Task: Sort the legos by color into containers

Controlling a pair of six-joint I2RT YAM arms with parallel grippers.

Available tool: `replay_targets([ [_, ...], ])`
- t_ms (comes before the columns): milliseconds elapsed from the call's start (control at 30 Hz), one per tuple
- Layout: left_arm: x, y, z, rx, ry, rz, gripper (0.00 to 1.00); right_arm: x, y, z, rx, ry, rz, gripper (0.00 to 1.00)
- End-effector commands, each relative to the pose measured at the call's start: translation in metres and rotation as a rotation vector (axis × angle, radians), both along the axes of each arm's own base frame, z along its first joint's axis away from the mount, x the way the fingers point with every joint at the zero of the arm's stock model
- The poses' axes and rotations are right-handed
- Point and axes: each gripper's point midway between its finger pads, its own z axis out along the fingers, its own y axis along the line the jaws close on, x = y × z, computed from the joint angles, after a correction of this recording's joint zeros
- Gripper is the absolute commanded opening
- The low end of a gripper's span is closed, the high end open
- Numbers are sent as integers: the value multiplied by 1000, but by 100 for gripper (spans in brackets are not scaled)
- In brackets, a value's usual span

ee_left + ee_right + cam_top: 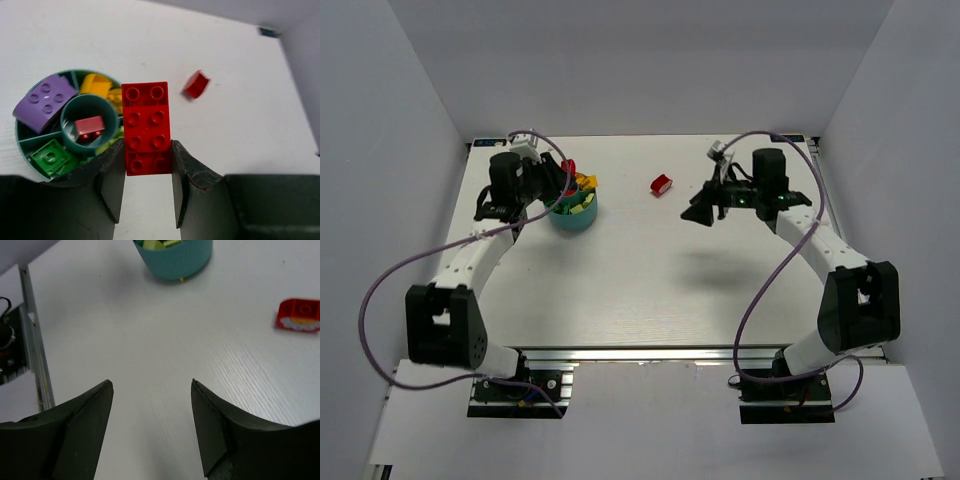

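Now the red brick is gripped at one end by the left gripper, long axis straight out from the jaws, at the rim of the cup toward the far-left corner, while the right gripper is seen wide open and empty

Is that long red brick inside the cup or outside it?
Outside. The left gripper clamps the long red brick by its near end, beside the teal cup and its rim, in no compartment.
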Motion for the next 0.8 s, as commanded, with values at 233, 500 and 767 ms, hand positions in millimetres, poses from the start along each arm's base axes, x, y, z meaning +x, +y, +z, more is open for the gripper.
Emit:
replay_targets([
  [233, -102, -40, 108, -237, -433, -282, 18, 42, 154, 118, 242, 368, -155, 69],
  [500, -130, -41, 87, -256, -399, -284, 19, 19, 225, 153, 353, 414, -63, 89],
  [767, -132, -39, 85, -238, -400, -275, 20, -15, 246, 137, 325, 455, 5, 89],
])
